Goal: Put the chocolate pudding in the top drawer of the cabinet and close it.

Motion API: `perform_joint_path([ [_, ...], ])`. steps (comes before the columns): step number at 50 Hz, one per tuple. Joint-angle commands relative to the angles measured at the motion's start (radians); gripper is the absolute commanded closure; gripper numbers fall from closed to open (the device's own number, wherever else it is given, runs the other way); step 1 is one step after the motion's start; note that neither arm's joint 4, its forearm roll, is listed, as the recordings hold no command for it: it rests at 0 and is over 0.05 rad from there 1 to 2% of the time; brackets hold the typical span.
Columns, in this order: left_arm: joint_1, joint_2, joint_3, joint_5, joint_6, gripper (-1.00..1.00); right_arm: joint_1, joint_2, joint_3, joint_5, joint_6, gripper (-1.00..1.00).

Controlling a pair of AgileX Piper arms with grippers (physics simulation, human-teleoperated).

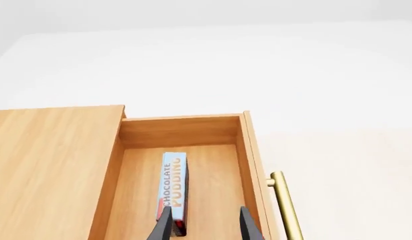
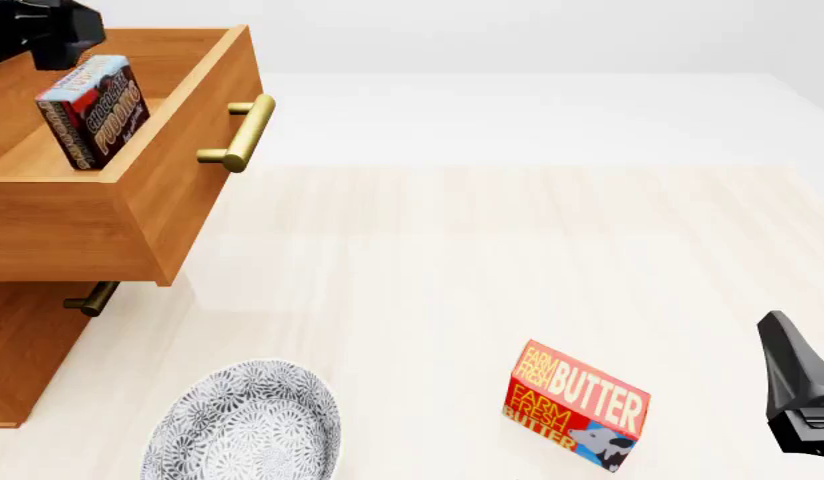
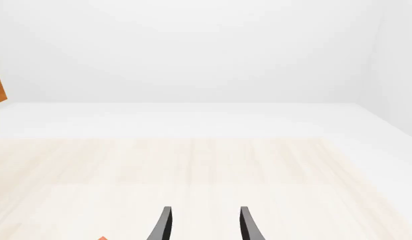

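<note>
Left wrist view: we see our left gripper (image 1: 204, 225) spread apart above the chocolate pudding (image 1: 173, 186), upright inside the pulled-out top drawer (image 1: 181, 131); our right gripper (image 3: 204, 225) gapes empty.

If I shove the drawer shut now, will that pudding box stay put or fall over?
Probably falls. The pudding box stands on a narrow edge inside the open top drawer, leaning, so a jolt could drop it flat. It looks thin, stiff and likely light. It should stay inside; the drawer walls surround it.

Chocolate pudding (image 1: 174, 186) in top drawer (image 1: 248, 150) (open).
</note>
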Motion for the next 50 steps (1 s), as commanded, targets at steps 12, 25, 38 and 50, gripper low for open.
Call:
perform_joint_path([
  [12,-0.12,0.024,-0.123,0.073,0.002,-1.0,0.0,0.0,0.0,0.0,0.0,-1.0],
  [25,-0.259,0.029,-0.12,0.057,-0.058,-1.0,0.0,0.0,0.0,0.0,0.0,-1.0],
  [38,-0.329,0.022,-0.123,0.044,-0.076,-1.0,0.0,0.0,0.0,0.0,0.0,-1.0],
  [50,-0.451,0.106,-0.177,0.04,-0.084,-1.0,0.0,0.0,0.0,0.0,0.0,-1.0],
])
